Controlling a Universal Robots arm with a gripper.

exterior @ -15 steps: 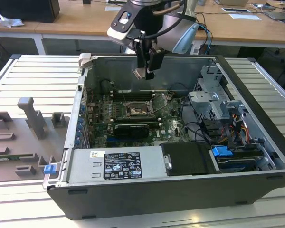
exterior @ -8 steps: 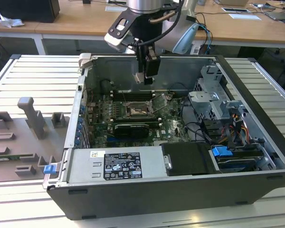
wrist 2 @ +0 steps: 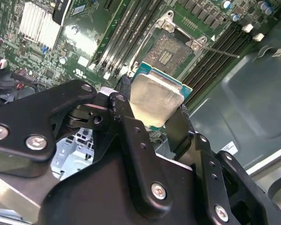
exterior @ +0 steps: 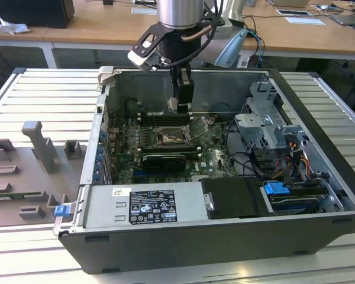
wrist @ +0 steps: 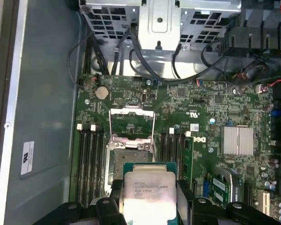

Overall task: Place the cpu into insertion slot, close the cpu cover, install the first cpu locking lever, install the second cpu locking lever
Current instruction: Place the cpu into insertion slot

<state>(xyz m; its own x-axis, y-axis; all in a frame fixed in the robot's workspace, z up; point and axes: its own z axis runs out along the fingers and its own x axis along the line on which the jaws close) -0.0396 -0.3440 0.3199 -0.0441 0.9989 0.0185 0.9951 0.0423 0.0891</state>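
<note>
**Chip in the claw above the open socket**

The open computer case (exterior: 165,260) holds a green motherboard (exterior: 213,157). On it, below the claw, sits the insertion slot (exterior: 167,137) (wrist: 131,161), dark in the middle and bare. The cpu cover (wrist: 131,111) stands raised on its hinge at the slot's far edge from the claw, with board showing through its cut-out. Black memory slots (wrist: 89,164) run along both sides of the socket. A grey power supply (exterior: 142,207) fills the case's near corner and a metal drive cage (exterior: 266,127) stands to the exterior view's right of the claw.

The case lies on a slatted metal table (exterior: 41,94), with a grey fixture (exterior: 38,148) well off to the exterior view's left. Wooden desks (exterior: 106,32) stand behind.

The arm reaches straight down into the case. The gripper (exterior: 180,106) (wrist 2: 152,110) (wrist: 148,194) is clamped on the cpu (wrist 2: 154,96) (wrist: 147,194) by two opposite edges. The chip hangs above the slot, apart from it.
</note>
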